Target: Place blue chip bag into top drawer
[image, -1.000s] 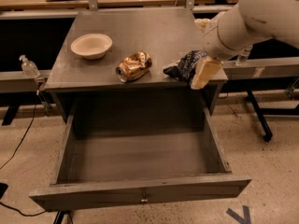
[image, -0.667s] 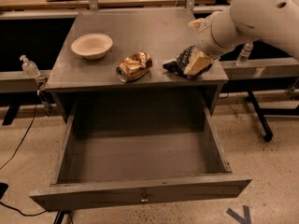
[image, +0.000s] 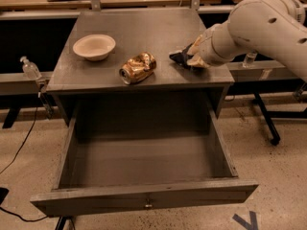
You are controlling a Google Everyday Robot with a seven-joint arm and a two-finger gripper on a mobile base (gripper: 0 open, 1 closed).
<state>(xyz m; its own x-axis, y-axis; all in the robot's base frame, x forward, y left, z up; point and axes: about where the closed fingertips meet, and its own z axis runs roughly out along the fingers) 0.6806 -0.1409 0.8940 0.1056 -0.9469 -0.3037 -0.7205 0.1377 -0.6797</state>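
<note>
A grey counter (image: 144, 30) stands above the top drawer (image: 192, 195), which is pulled fully out toward the viewer. At far left, off the counter, is a small clear pump bottle (image: 29, 69). On the counter's left side sits a shallow white bowl (image: 94, 46). Near the front middle a crushed gold can (image: 138, 67) lies on its side. To its right, well apart from it, is the blue chip bag (image: 179, 57), near the counter's right front corner. Only its dark left tip shows, poking out toward the can, so its long axis cannot be judged. The claw (image: 195, 56) rests directly on the bag's right part, at the end of a thick white arm (image: 261, 25) reaching in from the right. The claw is clenching on the bag. Compared with a second ago, the claw has moved in from the counter's front edge onto the bag, covering more of it; bowl and can are unchanged.
</note>
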